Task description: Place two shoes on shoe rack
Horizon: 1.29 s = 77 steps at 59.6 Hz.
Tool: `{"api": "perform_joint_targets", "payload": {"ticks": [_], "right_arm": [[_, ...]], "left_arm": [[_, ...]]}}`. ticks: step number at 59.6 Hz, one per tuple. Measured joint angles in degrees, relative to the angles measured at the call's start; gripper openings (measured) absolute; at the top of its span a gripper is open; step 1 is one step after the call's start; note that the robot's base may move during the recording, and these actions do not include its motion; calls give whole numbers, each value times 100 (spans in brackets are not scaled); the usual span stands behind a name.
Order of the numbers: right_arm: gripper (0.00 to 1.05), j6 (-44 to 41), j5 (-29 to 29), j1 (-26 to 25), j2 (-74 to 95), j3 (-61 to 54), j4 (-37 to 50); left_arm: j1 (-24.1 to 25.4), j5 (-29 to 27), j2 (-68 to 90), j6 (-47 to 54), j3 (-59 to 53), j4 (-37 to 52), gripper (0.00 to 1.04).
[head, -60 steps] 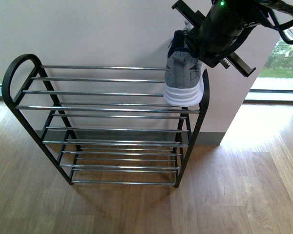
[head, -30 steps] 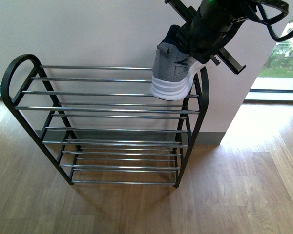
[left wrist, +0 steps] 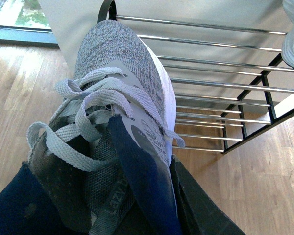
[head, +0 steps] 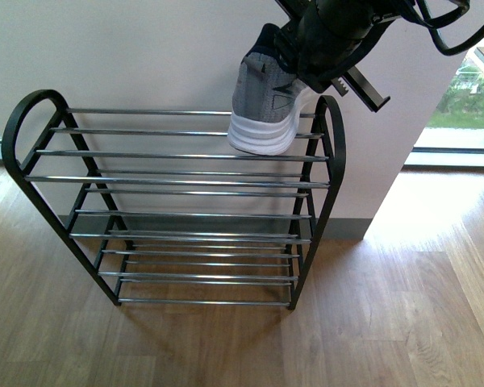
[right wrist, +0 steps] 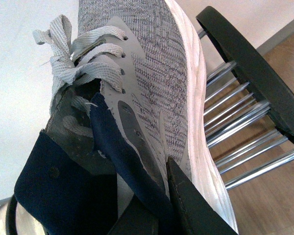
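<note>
Over the shoe rack (head: 177,155), right gripper (right wrist: 156,209) fingers (right wrist: 198,208) pinch a shoe (head: 262,113) collar.

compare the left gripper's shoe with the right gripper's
The right-held shoe is tipped toe-down at the shoe rack's top shelf, near its right end; the left-held shoe is short of the rack, over wooden floor. Only the right-held one shows in the front view. Both are grey mesh with white soles.

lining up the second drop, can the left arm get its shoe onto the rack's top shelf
Probably yes: the shoe rack's top bars lie bare left of the right arm's shoe, which takes only the right end, and the left arm's shoe faces open bars.
</note>
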Motion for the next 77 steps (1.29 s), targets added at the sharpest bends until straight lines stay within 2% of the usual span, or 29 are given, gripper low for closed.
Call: {"api": "perform_joint_targets", "payload": {"ticks": [28, 48, 77], "right_arm": [[1, -621, -450, -87, 605, 22, 308], [1, -791, -710, -245, 334, -562, 549], [1, -1029, -527, -479, 627, -321, 577]], "left_arm": [[0, 0, 0, 0, 0, 0, 2], [0, 2, 0, 0, 0, 0, 2], [0, 0, 0, 0, 0, 0, 2]]}}
